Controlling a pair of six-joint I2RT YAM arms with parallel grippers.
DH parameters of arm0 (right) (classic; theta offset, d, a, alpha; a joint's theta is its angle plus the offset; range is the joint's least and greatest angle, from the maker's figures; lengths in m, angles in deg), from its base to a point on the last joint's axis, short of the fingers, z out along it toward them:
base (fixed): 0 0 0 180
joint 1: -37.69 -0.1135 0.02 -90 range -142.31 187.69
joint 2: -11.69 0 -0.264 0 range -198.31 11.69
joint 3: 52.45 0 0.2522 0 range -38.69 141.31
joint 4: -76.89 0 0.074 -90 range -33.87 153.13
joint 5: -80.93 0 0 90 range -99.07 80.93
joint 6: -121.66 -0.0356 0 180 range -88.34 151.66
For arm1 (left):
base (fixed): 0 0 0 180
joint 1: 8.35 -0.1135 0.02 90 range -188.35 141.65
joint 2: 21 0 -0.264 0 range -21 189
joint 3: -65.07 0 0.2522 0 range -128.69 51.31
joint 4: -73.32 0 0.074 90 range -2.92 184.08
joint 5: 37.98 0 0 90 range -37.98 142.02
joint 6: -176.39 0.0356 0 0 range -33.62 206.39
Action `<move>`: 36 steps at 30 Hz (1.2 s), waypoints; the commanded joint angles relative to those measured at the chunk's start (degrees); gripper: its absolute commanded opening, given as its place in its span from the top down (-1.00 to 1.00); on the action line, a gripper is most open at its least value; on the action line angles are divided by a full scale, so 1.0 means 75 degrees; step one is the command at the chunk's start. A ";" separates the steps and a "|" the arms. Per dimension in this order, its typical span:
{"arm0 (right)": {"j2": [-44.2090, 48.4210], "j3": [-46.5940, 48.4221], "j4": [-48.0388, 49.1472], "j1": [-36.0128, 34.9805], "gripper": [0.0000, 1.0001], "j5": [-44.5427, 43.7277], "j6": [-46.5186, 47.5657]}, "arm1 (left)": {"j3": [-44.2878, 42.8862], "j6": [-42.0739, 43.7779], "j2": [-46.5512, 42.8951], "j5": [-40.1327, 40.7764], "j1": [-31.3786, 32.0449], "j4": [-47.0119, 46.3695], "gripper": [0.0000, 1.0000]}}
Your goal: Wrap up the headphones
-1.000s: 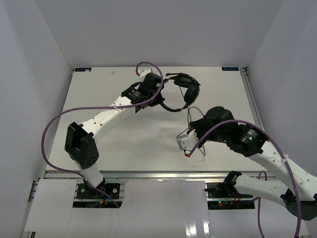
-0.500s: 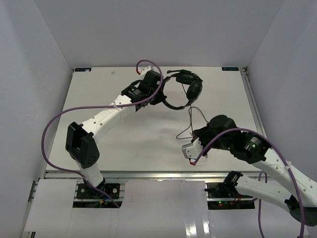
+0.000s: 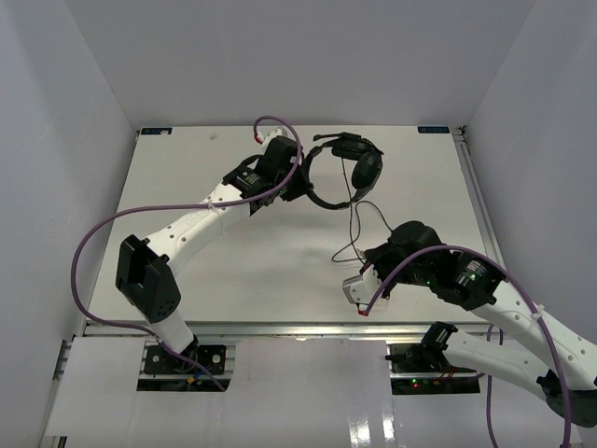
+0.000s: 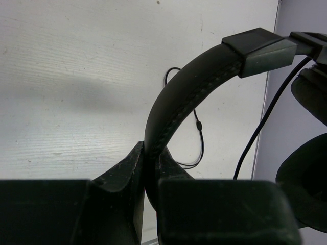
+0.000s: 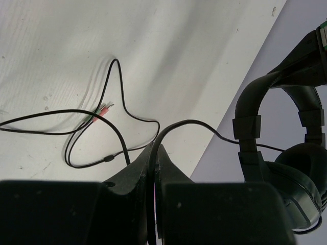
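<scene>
Headphones (image 3: pixel 363 169) are in the upper middle of the top view, near the far edge of the table (image 3: pixel 233 252). Their headband (image 4: pixel 173 97) is clamped between the pressed-together fingers of the left gripper (image 4: pixel 152 158), and both cups show to the right of that grip. The cord (image 5: pixel 204 127) runs down the frame to the right gripper (image 5: pixel 155 153), lower right of centre, whose fingers pinch it. Past that pinch the cord lies in loose loops on the table, with its pink and green plug (image 5: pixel 102 111) ends among them.
</scene>
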 commanded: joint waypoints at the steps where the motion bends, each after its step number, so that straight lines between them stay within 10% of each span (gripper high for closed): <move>1: -0.0104 0.0452 0.0205 -0.0062 0.85 0.0027 0.0180 | 0.0054 0.0058 -0.0459 0.0060 0.0024 -0.0542 1.00; 36: -0.0790 0.0745 0.3981 0.0008 0.75 -0.1857 0.0413 | 0.1408 0.1714 -0.0498 0.0483 0.0488 -0.0506 1.00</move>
